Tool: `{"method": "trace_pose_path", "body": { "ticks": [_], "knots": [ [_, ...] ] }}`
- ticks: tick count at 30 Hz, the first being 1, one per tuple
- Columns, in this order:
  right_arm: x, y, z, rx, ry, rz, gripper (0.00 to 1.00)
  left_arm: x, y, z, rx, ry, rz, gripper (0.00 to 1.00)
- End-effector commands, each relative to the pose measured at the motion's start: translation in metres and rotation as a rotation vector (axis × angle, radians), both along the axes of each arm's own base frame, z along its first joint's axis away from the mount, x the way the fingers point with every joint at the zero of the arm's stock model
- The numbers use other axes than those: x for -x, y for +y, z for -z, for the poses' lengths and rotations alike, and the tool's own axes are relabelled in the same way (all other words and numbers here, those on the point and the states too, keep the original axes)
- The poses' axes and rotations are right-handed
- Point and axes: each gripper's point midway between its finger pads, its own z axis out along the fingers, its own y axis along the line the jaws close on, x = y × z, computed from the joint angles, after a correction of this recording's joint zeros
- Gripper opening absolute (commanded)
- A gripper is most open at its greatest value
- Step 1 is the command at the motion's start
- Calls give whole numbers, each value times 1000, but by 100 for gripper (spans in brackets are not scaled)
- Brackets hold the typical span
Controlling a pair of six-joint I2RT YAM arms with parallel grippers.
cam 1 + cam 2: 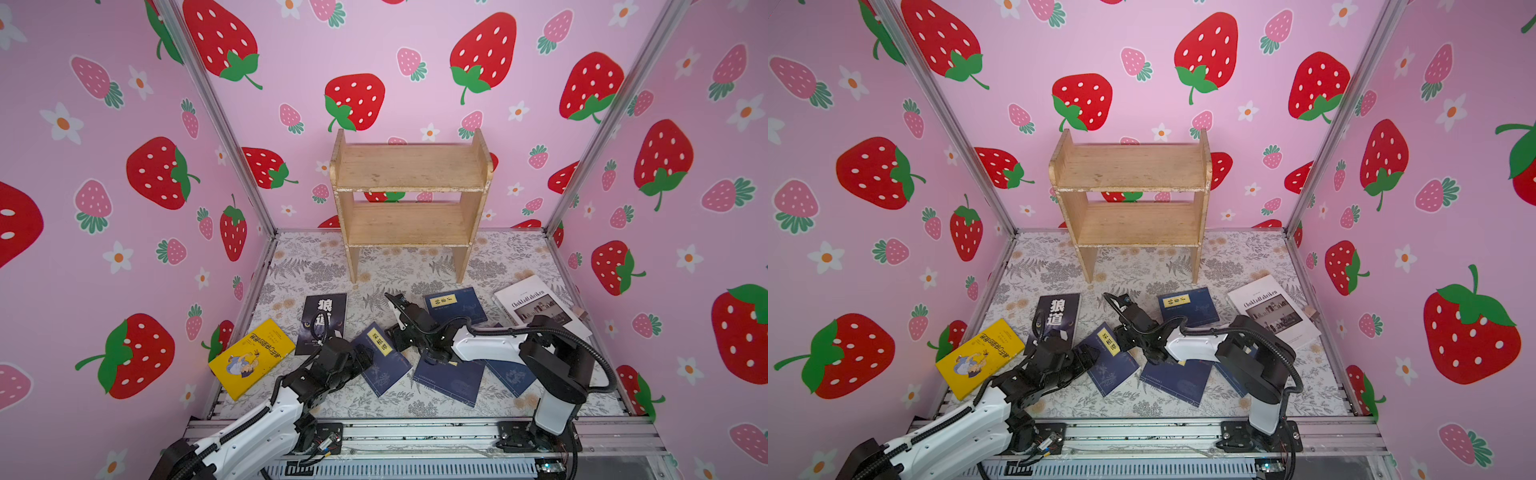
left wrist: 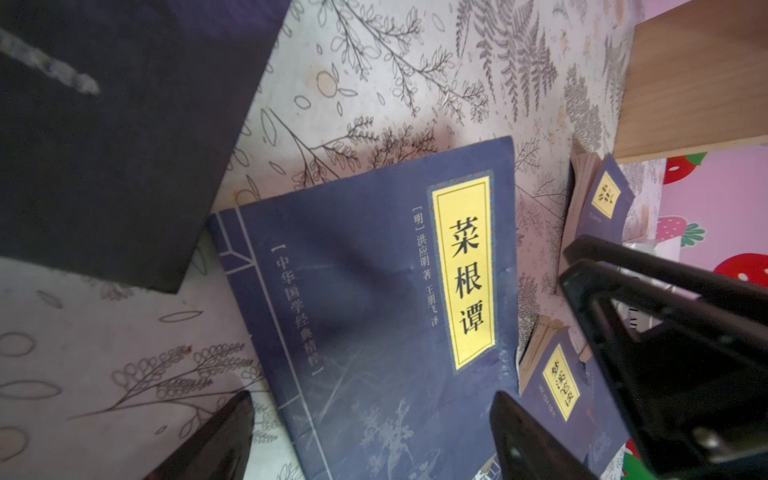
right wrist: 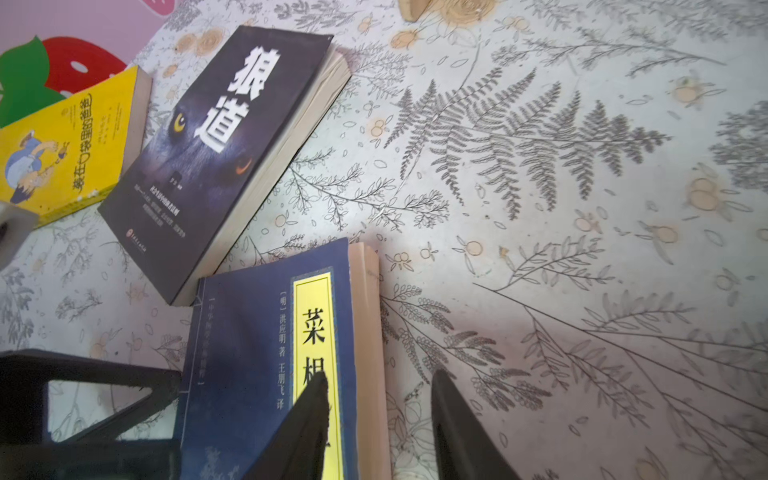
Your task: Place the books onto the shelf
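Left claw [image 2: 372, 399] released wide, low over navy book [image 2: 374, 270]; right claw [image 3: 380, 376] parted, astride same book's page edge. Seven books [image 1: 449, 376] lying on table [image 1: 311, 266] before shelf [image 1: 409, 166]: four navy, one yellow book [image 1: 249, 359], one black book [image 1: 324, 311], one white book [image 1: 536, 303].

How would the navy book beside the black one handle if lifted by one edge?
Navy book looks a thin softcover: probably light, likely to sag from an edge grip. Lying flat, it should slide, not tip, when pushed.
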Motion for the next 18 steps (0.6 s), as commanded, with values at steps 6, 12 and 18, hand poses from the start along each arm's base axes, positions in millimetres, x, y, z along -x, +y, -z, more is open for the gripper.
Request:
{"method": "trace_pose_path", "body": {
  "ticks": [6, 12, 18],
  "knots": [
    [17, 13, 43, 74, 10, -121, 21, -1, 10, 9, 2, -19, -59, 91],
    [20, 7, 64, 110, 22, -133, 14, -11, 0, 1, 65, -93, -40, 90],
    [33, 14, 81, 88, 74, -192, 11, -25, -12, -30, 232, -228, -70, 86]
  ]
}}
